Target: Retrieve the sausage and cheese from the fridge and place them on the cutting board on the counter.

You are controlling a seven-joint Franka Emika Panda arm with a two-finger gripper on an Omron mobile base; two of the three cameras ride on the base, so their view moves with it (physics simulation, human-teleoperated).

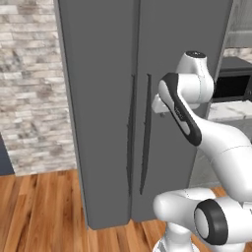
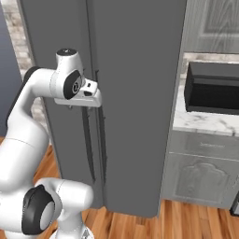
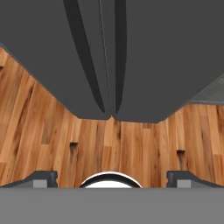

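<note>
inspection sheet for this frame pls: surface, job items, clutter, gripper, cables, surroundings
Surface: wood plank floor in front of the fridge; a stretch of white marble counter to the fridge's right.
Job's things: fridge, both doors shut, its two long vertical handles side by side at the centre seam. Sausage, cheese and cutting board: nothing seen.
Clutter: nothing seen.
Grippers: gripper open, empty, fingertips spread wide, hanging in front of the door seam, apart from the handles.
Cables: nothing seen.
Surroundings: stone brick wall left of the fridge; black microwave on the counter; grey cabinet fronts below it.
</note>
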